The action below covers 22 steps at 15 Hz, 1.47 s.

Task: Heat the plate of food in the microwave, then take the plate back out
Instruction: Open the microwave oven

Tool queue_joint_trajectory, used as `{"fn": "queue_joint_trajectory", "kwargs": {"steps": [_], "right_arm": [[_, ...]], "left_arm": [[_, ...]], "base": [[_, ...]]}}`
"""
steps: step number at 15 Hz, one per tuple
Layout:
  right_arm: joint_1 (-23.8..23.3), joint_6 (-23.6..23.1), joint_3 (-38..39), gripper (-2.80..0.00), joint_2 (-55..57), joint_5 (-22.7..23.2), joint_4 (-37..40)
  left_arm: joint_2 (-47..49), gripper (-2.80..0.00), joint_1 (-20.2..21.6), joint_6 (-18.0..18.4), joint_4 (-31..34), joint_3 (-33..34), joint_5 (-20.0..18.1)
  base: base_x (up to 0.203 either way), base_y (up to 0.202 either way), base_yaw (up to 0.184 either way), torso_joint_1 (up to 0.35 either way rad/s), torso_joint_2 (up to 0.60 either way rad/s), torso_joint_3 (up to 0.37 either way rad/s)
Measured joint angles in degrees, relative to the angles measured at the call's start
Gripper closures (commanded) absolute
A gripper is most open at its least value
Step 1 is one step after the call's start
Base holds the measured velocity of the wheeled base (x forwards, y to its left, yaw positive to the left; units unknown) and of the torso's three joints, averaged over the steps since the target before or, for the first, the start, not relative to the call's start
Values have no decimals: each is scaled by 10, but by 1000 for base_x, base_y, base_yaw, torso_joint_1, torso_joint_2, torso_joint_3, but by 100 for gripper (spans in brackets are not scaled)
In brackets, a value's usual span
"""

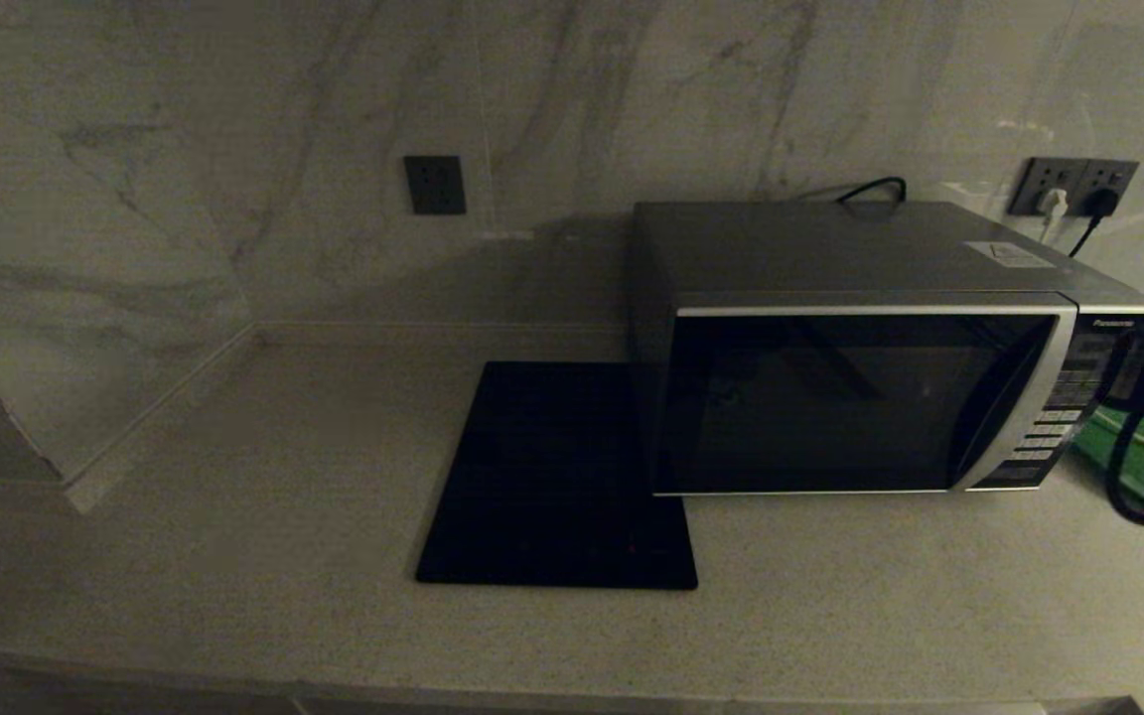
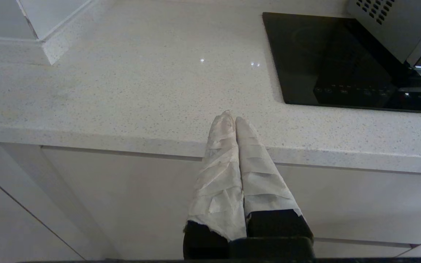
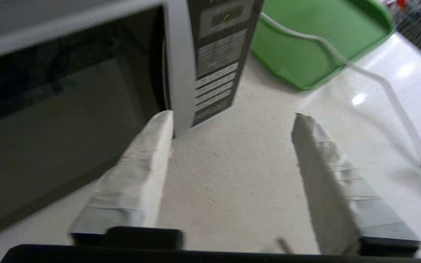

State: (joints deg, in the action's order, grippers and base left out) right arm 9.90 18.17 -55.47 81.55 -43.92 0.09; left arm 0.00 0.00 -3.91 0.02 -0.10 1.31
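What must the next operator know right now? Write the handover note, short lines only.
Right gripper: open, empty, low over the counter in front of the microwave's button panel.
Left gripper: shut, empty, parked at the counter's front edge, near the black cooktop.
Microwave: door closed, glass dark.
Plate of food: in no view; possibly inside, cannot tell.
Green tray: right of the microwave, no plate visible on it.
Done: door is shut.
Left: probably confirm heating, then open the door and take the plate out.
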Motion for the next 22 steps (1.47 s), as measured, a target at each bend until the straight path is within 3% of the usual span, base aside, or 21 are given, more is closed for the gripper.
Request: {"fn": "queue_joint_trajectory", "kwargs": {"steps": [4, 14, 22], "right_arm": [[4, 37, 64, -280, 49, -41, -125], [-2, 83, 32, -280, 161, -42, -134], [-56, 85, -28, -280, 227, -42, -133]], "left_arm": [[0, 0, 0, 0, 0, 0, 0], [0, 0, 0, 0, 0, 0, 0], [0, 0, 0, 0, 0, 0, 0]], "base": [[0, 0, 0, 0, 0, 0], [0, 0, 0, 0, 0, 0], [0, 0, 0, 0, 0, 0]]}}
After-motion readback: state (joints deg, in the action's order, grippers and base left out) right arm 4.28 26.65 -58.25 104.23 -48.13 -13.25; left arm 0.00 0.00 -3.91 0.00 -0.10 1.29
